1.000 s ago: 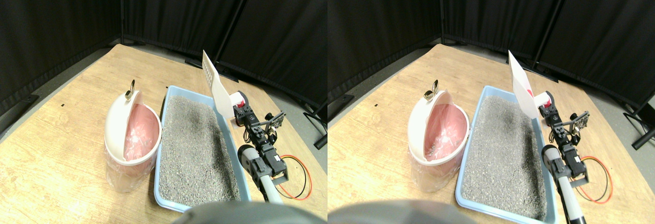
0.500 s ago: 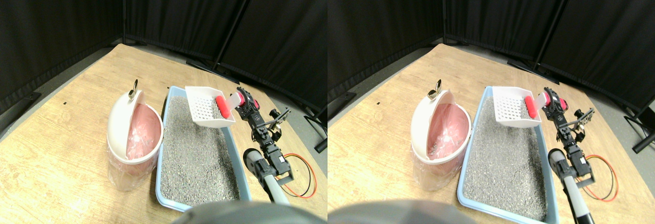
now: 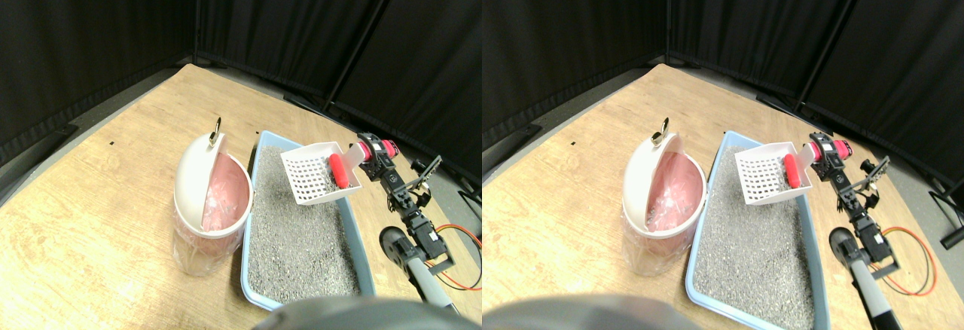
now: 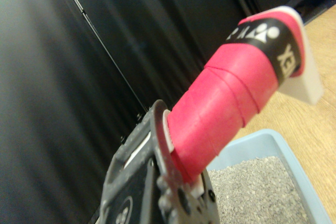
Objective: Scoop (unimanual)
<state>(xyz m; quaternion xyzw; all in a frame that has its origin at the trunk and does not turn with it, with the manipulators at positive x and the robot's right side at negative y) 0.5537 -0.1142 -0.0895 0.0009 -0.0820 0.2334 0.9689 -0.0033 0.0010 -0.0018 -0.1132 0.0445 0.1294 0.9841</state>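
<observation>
The right gripper (image 3: pixel 370 154) clamps the scoop (image 3: pixel 320 173) by its handle, long axis level, basket toward the bin (image 3: pixel 203 202)

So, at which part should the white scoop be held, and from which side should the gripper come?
Grip the scoop by its pink-wrapped handle, coming from the handle's free end, on the robot's right. The handle is thick and round, while the slotted basket is wide and thin-walled. The right gripper sits there.

On the table (image 3: pixel 90 217), the bin (image 3: pixel 207 209) stands left of the litter tray (image 3: pixel 301 232); the scoop (image 3: pixel 316 173) hangs over the tray's upper part.
</observation>
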